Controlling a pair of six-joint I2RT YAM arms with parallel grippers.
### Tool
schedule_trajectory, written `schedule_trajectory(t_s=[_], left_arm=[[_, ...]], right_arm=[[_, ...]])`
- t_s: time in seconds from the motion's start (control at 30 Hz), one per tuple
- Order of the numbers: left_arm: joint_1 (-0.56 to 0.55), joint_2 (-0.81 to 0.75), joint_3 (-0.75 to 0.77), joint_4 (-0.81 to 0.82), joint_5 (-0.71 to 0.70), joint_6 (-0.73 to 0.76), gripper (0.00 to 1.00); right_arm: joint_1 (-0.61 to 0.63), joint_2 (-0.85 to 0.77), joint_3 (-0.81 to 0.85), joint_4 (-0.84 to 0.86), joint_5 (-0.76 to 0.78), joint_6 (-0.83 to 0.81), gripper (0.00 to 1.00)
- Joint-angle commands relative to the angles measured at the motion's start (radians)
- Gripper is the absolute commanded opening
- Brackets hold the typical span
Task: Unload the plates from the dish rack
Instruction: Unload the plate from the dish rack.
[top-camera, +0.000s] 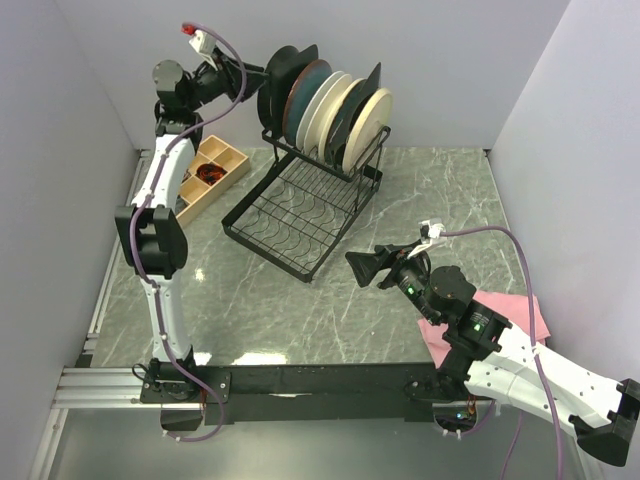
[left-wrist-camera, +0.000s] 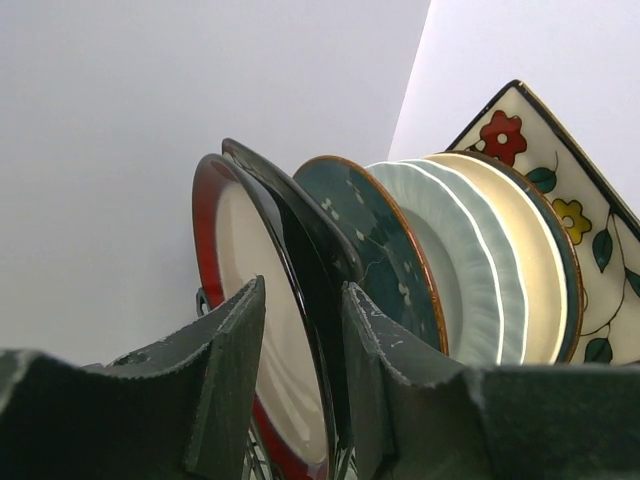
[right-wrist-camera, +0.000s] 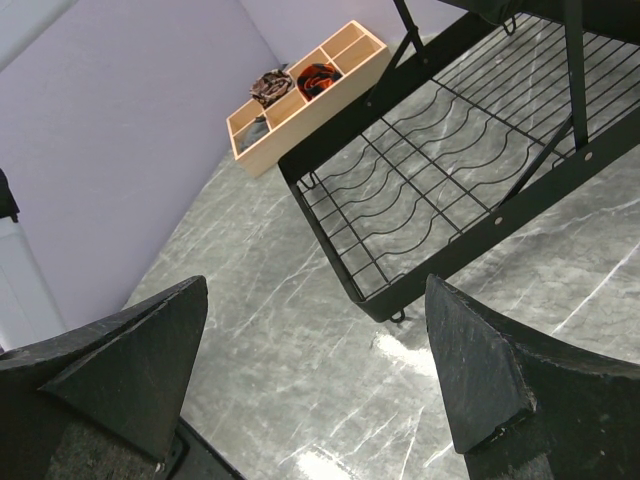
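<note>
Left fingers straddle the rim of the red-rimmed plate, black plate tight alongside; clamped or not, can't tell. Right fingers gape wide above open surface near the dish rack.

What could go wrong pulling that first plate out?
The left pincer straddles both the red-rimmed plate and the black plate behind it, so it may pinch two. The plates stand close together; a tilted lift might knock the teal plate. Nothing steadies the dish rack: the right pincer hangs open, clear of it.
</note>
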Motion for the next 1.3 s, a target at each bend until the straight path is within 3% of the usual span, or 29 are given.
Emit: schedule_trajectory(t_s=[0.0,0.23,0.37,0.7,0.8,0.93,1.27], left_arm=[[-0.013,0.025,0.051,-0.001,-0.016,0.023,0.41],[-0.027,0.056,0.08,0.002,-0.006,0.02,0.38],[-0.028,0.059,0.068,0.031,0.006,0.005,0.29],[-0.03,0.062,0.046,0.092,0.044,-0.041,0.3],[-0.03,0.073,0.046,0.132,0.075,-0.087,0.22],[-0.028,0.05,0.01,0.187,0.086,-0.139,0.01],[-0.028,-0.006,0.0,0.177,0.001,-0.17,0.01]], right_arm=[[0.002,-0.001,0.042,0.025,0.0,-0.007,0.95],[0.002,0.004,0.042,0.027,-0.002,-0.007,0.95],[0.002,0.008,0.043,0.027,-0.002,-0.007,0.95],[0.002,0.01,0.043,0.028,-0.002,-0.004,0.95],[0.0,0.01,0.042,0.028,-0.002,-0.006,0.95],[0.002,0.008,0.042,0.028,-0.003,-0.006,0.95],[0.002,-0.005,0.04,0.03,-0.011,-0.002,0.94]])
